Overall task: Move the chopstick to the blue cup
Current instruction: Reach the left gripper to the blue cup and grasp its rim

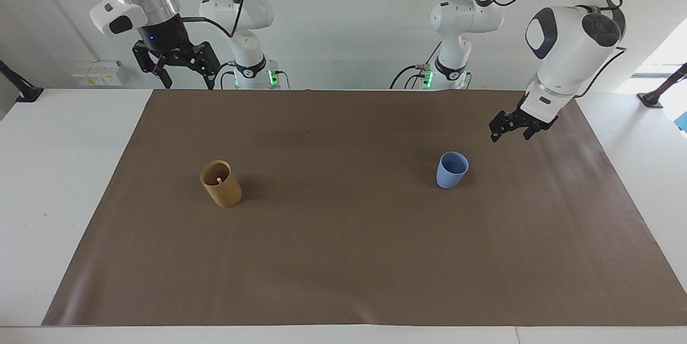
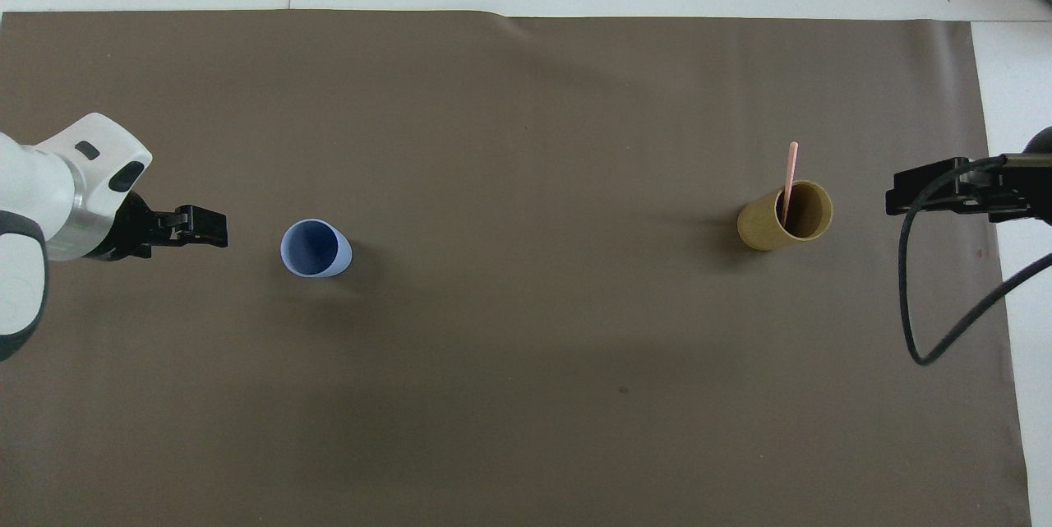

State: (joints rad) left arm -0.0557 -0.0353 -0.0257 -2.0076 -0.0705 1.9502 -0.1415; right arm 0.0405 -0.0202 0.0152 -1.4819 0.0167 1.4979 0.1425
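Chopstick (image 2: 790, 175) stands nearly upright in the tan cup (image 1: 221, 183), toward the right arm's end of the worktop (image 1: 343, 258), its long axis pointing up out of the rim. Right pincer (image 1: 182, 73) waits raised near that cup, released and empty, so this arm is much nearer. Left pincer (image 1: 512, 130), also released, hangs just beside the blue cup (image 1: 452, 170), well apart from the stick

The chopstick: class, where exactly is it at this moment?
The chopstick stands in the tan cup, leaning on its rim, toward the right arm's end of the brown mat, apart from the blue cup.
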